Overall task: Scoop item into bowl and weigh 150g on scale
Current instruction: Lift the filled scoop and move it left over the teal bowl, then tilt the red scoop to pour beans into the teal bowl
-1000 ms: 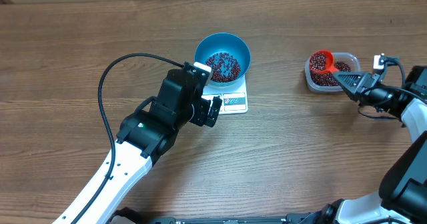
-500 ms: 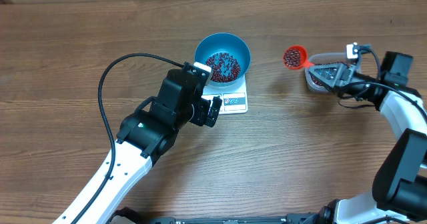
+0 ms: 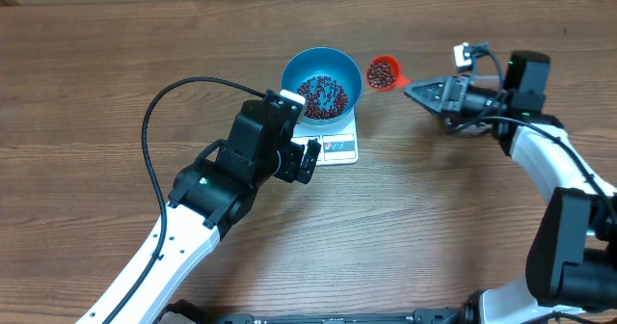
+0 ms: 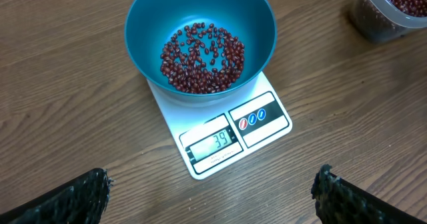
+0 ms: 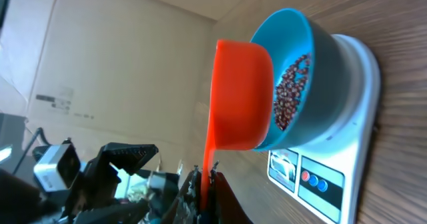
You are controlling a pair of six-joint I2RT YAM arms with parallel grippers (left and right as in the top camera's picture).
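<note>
The blue bowl (image 3: 322, 60) stands on the white scale (image 3: 337, 150), with a layer of dark red-brown beans (image 3: 323, 94) in its bottom. My right gripper (image 3: 416, 87) is shut on the handle of a red-orange scoop (image 3: 383, 73). The scoop is full of beans and hangs just right of the bowl's rim. In the right wrist view the scoop (image 5: 240, 97) is close beside the bowl (image 5: 328, 94). My left gripper (image 3: 307, 160) is open and empty by the scale's front-left corner. In the left wrist view the scale (image 4: 270, 127) display reads 39.
A clear plastic tub (image 4: 390, 11) with more beans sits on the wooden table, right of the bowl (image 4: 143, 47), at the top right of the left wrist view. My left arm's black cable (image 3: 159, 107) loops over the table to the left.
My right gripper has lifted the loaded scoop out of the tub and carried it left, to just beside the bowl. The left arm has not moved.
</note>
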